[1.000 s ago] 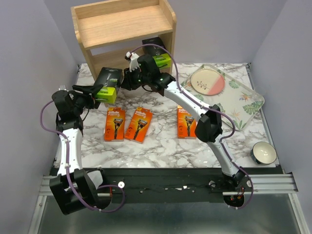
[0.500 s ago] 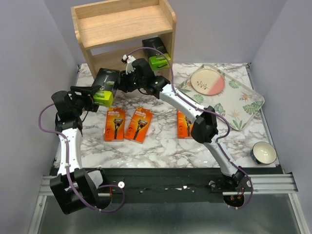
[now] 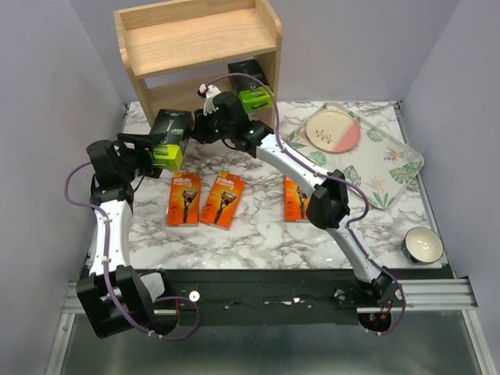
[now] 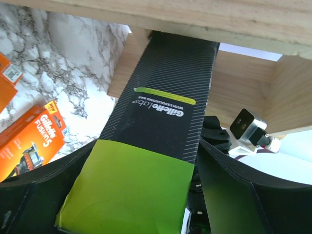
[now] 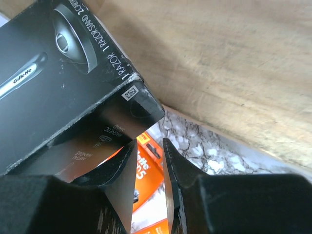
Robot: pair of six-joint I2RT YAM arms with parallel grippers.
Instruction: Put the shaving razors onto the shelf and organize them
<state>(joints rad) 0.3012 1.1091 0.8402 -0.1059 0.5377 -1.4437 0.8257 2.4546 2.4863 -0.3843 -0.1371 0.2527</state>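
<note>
Black, lime-ended razor pack [image 4: 163,92] is shown between wide-set fingers of the left tool [image 4: 146,161], grip undeterminable; right tool [image 5: 150,146], narrowly parted and empty, is seen near the light wooden two-tier shelf [image 3: 199,43].

**A robot lab cell dressed as a shop corner**

You are driving a robotics test cell. Plain lilac wall panels [image 3: 47,94] close in the desk [image 3: 258,234]: one left of your left end effector [image 3: 160,148], one right of your right end effector [image 3: 194,131], and one behind both. On your side of the end effectors, a bare aluminium rail [image 3: 437,293] carries the arm bases, and a purple cable [image 3: 66,195] loops in the open. The marble-print desk holds retail props: orange razor packs [image 3: 184,199] just nearer than the left end effector, a wooden shelf [image 3: 195,39] beyond both, and a floral tray [image 3: 391,168] far right.
</note>
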